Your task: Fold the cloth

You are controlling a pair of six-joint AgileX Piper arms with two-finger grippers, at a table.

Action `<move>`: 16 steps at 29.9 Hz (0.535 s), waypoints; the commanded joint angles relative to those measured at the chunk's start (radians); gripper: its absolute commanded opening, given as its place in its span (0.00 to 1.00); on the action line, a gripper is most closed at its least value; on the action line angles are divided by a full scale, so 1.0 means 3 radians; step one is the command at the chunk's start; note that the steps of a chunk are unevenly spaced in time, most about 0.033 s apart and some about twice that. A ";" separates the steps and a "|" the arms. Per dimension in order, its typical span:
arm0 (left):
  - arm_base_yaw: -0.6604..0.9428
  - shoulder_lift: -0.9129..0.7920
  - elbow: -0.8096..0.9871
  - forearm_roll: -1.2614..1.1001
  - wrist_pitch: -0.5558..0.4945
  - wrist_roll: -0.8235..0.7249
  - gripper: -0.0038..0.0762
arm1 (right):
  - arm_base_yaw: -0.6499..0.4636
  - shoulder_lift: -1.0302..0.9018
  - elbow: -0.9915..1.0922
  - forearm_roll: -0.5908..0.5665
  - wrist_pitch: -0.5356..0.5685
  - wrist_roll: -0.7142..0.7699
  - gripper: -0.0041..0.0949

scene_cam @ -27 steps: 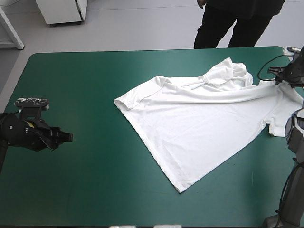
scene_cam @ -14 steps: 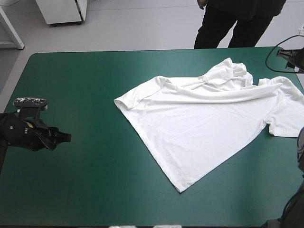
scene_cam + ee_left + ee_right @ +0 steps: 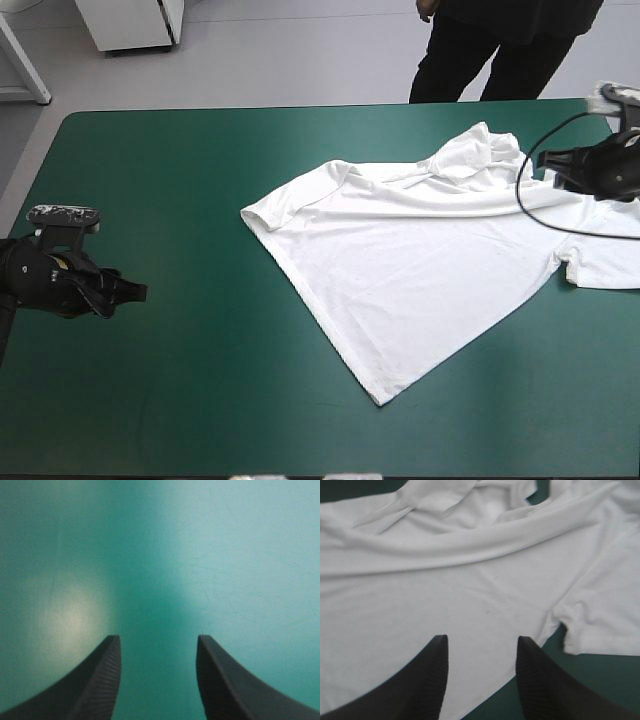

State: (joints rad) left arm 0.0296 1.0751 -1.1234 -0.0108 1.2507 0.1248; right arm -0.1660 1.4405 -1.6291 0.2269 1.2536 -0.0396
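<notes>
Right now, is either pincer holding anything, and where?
Nothing is held. The left pincer is open over the teal-green cover, the right pincer open over the T-shirt.

The left gripper (image 3: 158, 638) points rightward, angled steeply down and well above the table, its jaws spread apart; the right gripper (image 3: 481, 638) faces leftward, its jaws likewise spread.
</notes>
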 commanded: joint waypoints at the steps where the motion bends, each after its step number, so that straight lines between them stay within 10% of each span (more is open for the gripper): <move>1: 0.0000 -0.0055 -0.0107 -0.0016 0.0072 0.0089 0.48 | 0.0418 -0.0410 0.0232 -0.0085 -0.0019 0.0024 0.44; 9: -0.0149 -0.0047 -0.0107 -0.0198 -0.0158 0.0275 0.48 | 0.1358 -0.0839 0.1168 -0.0423 -0.0019 0.0270 0.43; 16: -0.0660 0.0361 -0.0162 -0.0106 -0.0451 0.0331 0.48 | 0.1442 -0.0833 0.1466 -0.0416 -0.0019 0.0390 0.43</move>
State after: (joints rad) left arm -0.1218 1.1305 -1.1273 -0.0465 1.1911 0.2219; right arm 0.2655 1.2159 -1.1716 0.1099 1.2539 0.0684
